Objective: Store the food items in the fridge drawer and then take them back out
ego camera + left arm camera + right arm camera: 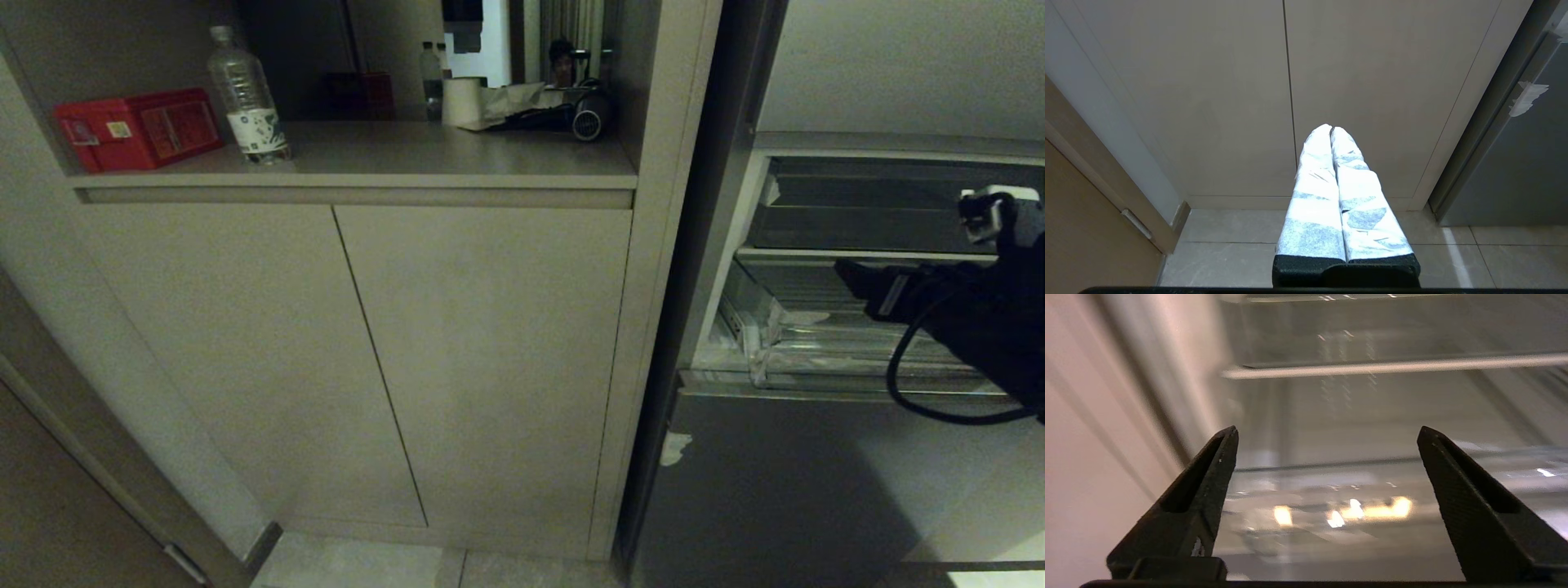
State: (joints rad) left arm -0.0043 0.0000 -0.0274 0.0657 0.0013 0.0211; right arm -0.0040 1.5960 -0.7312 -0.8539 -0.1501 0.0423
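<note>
At the right of the head view the fridge drawer [755,331], a clear plastic bin, stands pulled out of the open fridge. My right gripper [853,278] reaches in from the right, just above the drawer. In the right wrist view the right gripper [1327,430] is open wide, with nothing between its black fingers [1208,473], and the blurred clear drawer [1331,539] lies under it. No food items show in any view. My left gripper [1331,127], wrapped in white tape, is shut and hangs low before the cabinet doors.
A counter niche to the left holds a red box [139,129], a water bottle [247,98] and a paper roll [463,100]. A dark compartment [857,212] sits above the drawer. Below it is a grey steel panel [775,490] with a white tape scrap [676,447].
</note>
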